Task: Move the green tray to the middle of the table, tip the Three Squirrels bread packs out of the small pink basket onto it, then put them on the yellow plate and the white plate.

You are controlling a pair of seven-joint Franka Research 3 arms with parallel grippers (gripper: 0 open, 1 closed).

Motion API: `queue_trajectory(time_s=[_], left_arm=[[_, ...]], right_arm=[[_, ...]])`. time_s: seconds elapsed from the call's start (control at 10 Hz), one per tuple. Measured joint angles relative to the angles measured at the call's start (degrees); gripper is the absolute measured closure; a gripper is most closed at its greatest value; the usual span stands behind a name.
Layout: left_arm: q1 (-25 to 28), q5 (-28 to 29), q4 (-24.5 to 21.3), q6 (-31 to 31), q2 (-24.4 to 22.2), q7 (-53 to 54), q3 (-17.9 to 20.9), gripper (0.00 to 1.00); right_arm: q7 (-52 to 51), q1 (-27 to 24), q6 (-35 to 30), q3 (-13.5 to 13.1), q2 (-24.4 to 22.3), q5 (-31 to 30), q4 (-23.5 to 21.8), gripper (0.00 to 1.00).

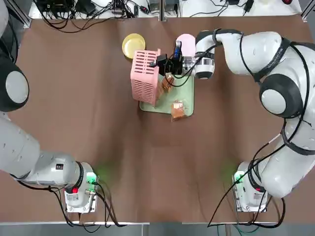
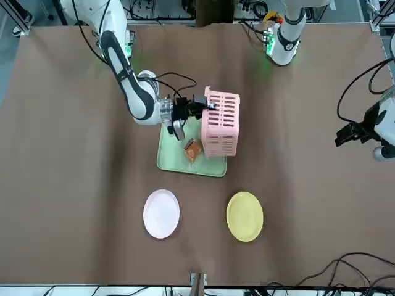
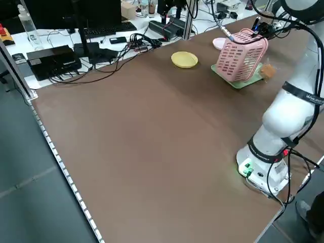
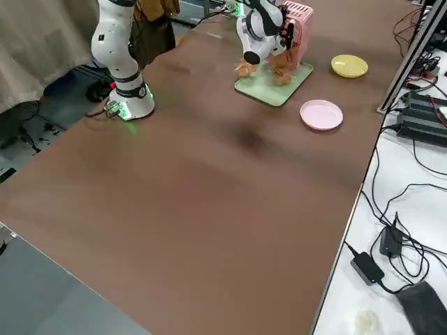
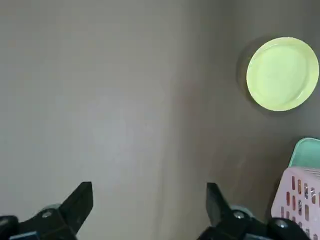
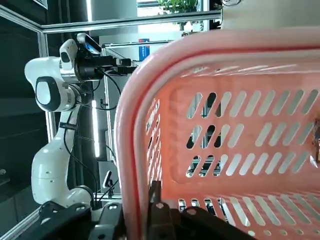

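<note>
The small pink basket (image 1: 146, 76) is tipped on its side over the left part of the green tray (image 1: 189, 101), which lies mid-table. My right gripper (image 1: 160, 61) is shut on the basket's rim (image 6: 131, 150). One Three Squirrels bread pack (image 1: 177, 110) lies at the tray's near edge, and another (image 1: 166, 82) sits at the basket's mouth. Beyond the tray are the yellow plate (image 1: 133, 45) and the white plate (image 1: 186, 39), both bare. My left gripper (image 5: 147, 205) hovers open over bare table at the far left, holding nothing.
Brown cloth covers the whole table (image 1: 123, 157). Both arm bases (image 1: 78, 189) (image 1: 251, 189) stand at the near edge. Cables and electronics (image 3: 55, 58) lie off the far edge. The left arm's elbow (image 1: 10, 83) hangs over the left side.
</note>
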Motion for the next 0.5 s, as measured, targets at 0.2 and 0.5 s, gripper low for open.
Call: queue_trajectory(time_s=[0.2,0.5], left_arm=[[0.0,0.0,0.0,0.0,0.0,0.0,0.0,0.0],[0.0,0.0,0.0,0.1,0.0,0.0,-0.1,0.0]], right_arm=[[0.0,-0.3,0.0,0.0,0.0,0.0,0.0,0.93],[0.0,-1.1,-1.6,-0.1,0.0,0.0,-0.7,0.93]])
